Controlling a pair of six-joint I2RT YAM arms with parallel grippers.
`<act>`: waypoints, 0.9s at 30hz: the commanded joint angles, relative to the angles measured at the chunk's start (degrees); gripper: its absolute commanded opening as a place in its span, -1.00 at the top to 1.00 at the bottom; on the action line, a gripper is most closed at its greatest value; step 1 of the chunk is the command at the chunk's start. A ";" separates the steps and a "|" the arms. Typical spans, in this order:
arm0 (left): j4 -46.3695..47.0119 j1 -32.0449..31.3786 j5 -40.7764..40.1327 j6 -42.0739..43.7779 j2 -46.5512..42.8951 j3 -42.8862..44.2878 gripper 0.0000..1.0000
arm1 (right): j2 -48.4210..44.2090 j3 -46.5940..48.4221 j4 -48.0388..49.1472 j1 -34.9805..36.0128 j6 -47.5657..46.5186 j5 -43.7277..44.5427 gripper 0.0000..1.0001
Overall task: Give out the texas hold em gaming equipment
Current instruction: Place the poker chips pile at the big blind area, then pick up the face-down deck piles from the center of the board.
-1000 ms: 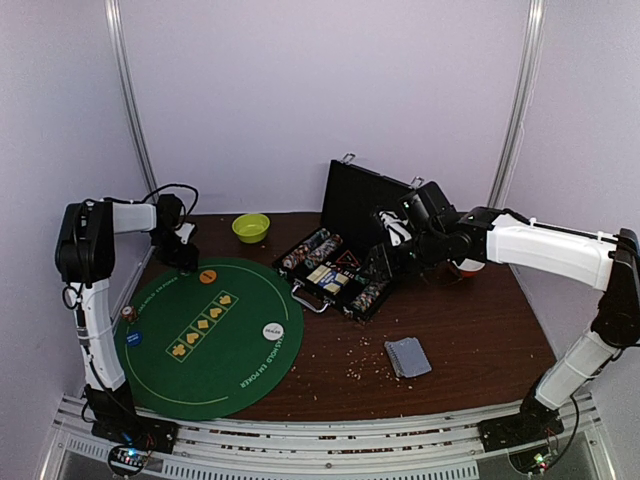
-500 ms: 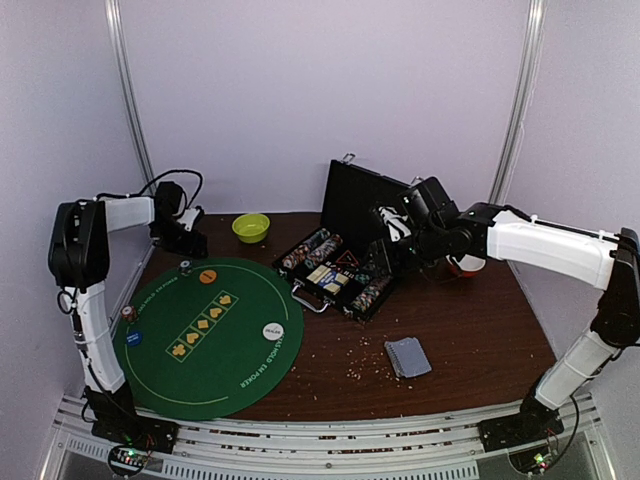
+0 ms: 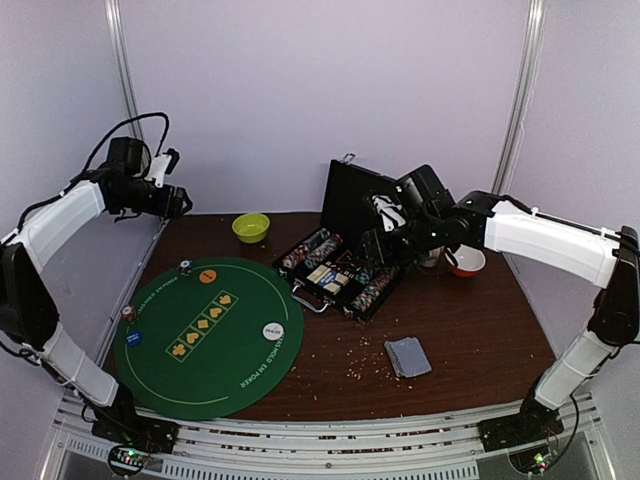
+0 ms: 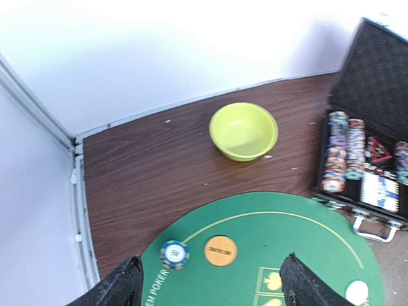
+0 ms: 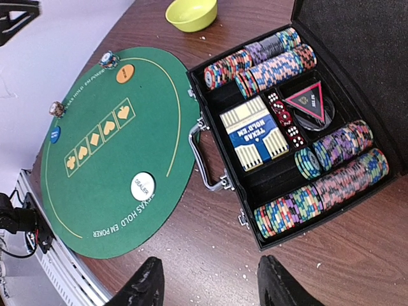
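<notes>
Right wrist view: right pincer (image 5: 210, 287) wide, empty near chips (image 5: 319, 191); left pincer (image 4: 213, 290) wide too. Chips look slick, rigid; I'd grip rims.

Dealer disc (image 3: 273, 330) on mat (image 3: 200, 372) at left, case (image 3: 358, 205) to its rt, cards (image 3: 407, 357) nearer front

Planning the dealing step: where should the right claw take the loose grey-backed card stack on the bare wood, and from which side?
Probably from straight above, the right claw closing on two opposite side edges of the card stack. It lies flat and slightly skewed on the table, with no raised part to pinch, and nothing standing close beside it.
</notes>
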 commanded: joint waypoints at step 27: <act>5.92 -11.35 10.19 -2.73 -12.18 -20.01 -0.55 | -16.76 -34.09 -11.70 7.59 17.28 7.64 -1.00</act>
